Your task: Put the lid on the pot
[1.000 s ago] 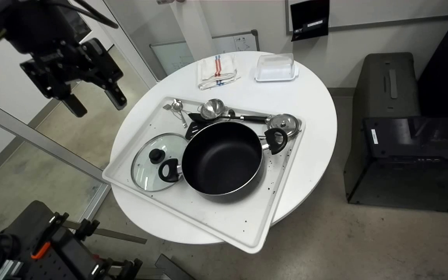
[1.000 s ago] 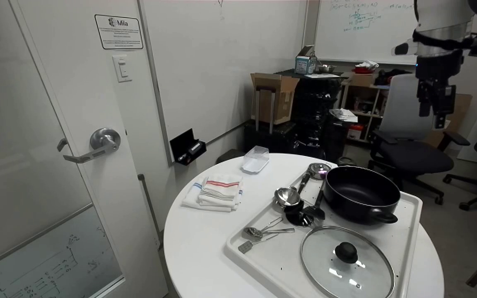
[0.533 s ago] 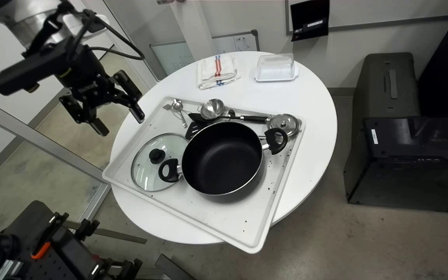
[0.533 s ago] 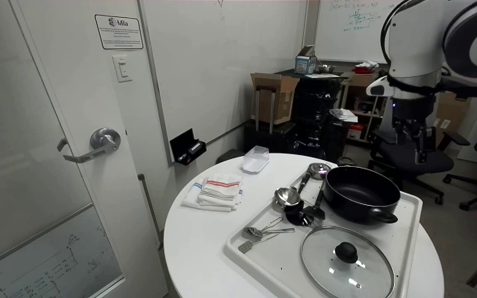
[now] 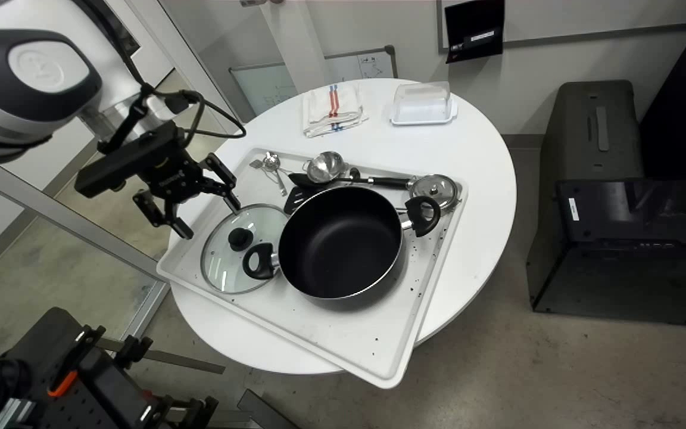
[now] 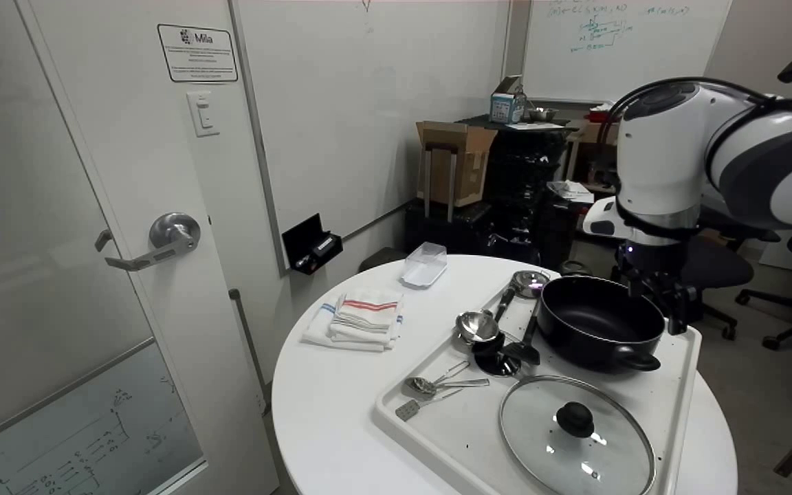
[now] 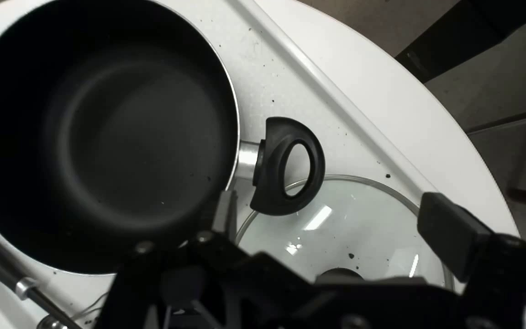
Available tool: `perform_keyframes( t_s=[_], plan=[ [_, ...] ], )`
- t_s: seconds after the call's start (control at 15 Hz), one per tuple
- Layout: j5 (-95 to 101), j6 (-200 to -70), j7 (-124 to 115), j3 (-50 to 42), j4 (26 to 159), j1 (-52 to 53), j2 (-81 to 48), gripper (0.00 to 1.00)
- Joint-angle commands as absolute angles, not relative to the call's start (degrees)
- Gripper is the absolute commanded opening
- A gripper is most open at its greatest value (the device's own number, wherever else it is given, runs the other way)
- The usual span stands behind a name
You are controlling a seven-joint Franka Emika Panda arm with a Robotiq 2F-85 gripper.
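Observation:
The clear glass lid (image 5: 224, 259) lies flat on the tray beside the pot, partly under a pot handle (image 5: 258, 261). Its black knob (image 6: 575, 419) points up. The black pot (image 5: 343, 244) stands upright and uncovered on the tray; it also shows in an exterior view (image 6: 595, 323). My gripper (image 5: 209, 217) is open and empty, above the lid's outer side, apart from it. In the wrist view my gripper (image 7: 336, 219) has its fingers spread wide over the lid (image 7: 363, 219). The knob (image 7: 339, 273) is mostly hidden behind the gripper body there. The pot (image 7: 144, 137) fills the upper left.
The white tray (image 5: 319, 339) sits on a round white table (image 5: 480, 238). Metal and black utensils (image 5: 325, 167) lie on the tray behind the pot. A folded towel (image 5: 332, 107) and a clear-lidded dish (image 5: 423, 104) stand at the table's back.
The arm has come in from the side and down, bringing the open gripper from off the table to above the lid's edge. The lid and pot have not moved.

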State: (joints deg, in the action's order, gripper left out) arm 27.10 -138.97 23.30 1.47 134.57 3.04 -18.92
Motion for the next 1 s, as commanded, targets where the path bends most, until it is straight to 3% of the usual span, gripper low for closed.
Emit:
perform_keyframes(
  t_s=[0.0, 0.93],
  plan=[
    [31.64, -142.42, 22.13, 1.28, 132.71, 4.47, -24.78, 1.00],
    [43.00, -156.45, 20.55, 1.46, 125.42, 10.07, -42.37, 1.00]
  ],
)
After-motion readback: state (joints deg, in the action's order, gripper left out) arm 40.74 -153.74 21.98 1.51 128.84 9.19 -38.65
